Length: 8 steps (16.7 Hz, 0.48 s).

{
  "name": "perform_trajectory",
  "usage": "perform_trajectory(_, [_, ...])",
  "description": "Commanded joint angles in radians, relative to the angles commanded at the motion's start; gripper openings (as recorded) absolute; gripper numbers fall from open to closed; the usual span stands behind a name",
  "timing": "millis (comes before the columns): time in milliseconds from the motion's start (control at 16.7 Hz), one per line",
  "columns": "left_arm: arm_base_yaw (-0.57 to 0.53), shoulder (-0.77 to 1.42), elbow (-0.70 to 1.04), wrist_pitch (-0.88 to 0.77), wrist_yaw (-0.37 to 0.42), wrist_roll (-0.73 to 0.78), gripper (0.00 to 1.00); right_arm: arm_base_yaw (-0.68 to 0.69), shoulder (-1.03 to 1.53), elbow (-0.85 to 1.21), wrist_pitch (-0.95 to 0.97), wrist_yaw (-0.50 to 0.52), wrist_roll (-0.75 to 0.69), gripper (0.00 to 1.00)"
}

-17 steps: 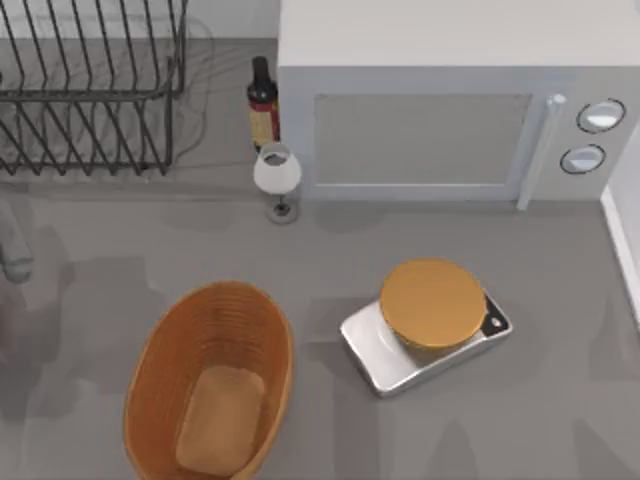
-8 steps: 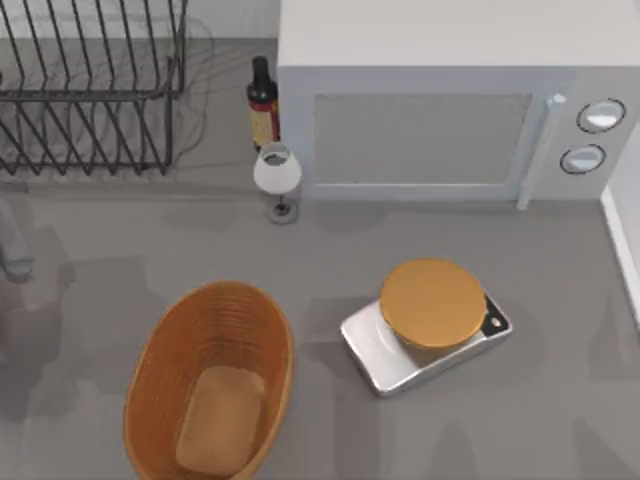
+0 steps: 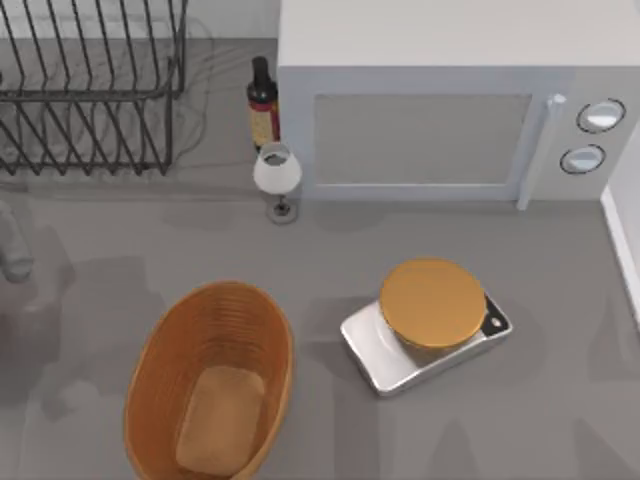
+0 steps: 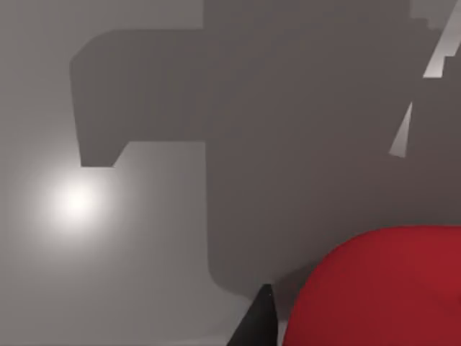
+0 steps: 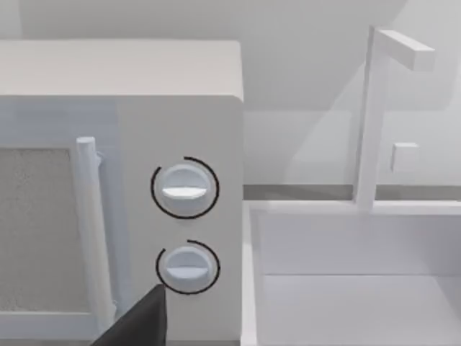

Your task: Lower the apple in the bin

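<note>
The apple [image 4: 382, 288] is glossy red and sits very close in the left wrist view, above bare grey table. A dark fingertip [image 4: 258, 326] of my left gripper rests against its side, and the gripper looks shut on it. Part of my left arm [image 3: 10, 240] shows at the table's far left edge, to the left of and behind the bin. The bin [image 3: 160, 375], an oval orange-brown wicker basket with a tan bottom, stands at the front left with nothing in it. A dark fingertip [image 5: 140, 321] of my right gripper shows in the right wrist view, facing the microwave's dials.
A silver scale with a round orange top [image 3: 430, 303] sits right of the bin. A white microwave [image 3: 440, 100] fills the back right. A dark bottle [image 3: 263, 105] and a white wine glass stand beside it. A wire rack [image 3: 90, 90] is at the back left.
The part of my left arm at the table's left edge has shifted slightly, and its shadow with it. Nothing else has moved.
</note>
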Motion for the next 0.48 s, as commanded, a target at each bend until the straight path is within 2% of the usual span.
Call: perform_trajectory(480, [-0.003, -0.021, 0.006, -0.016, 0.003, -0.005, 0.0, 0.0, 0.0, 0.0, 0.0, 0.0, 0.0, 1.0])
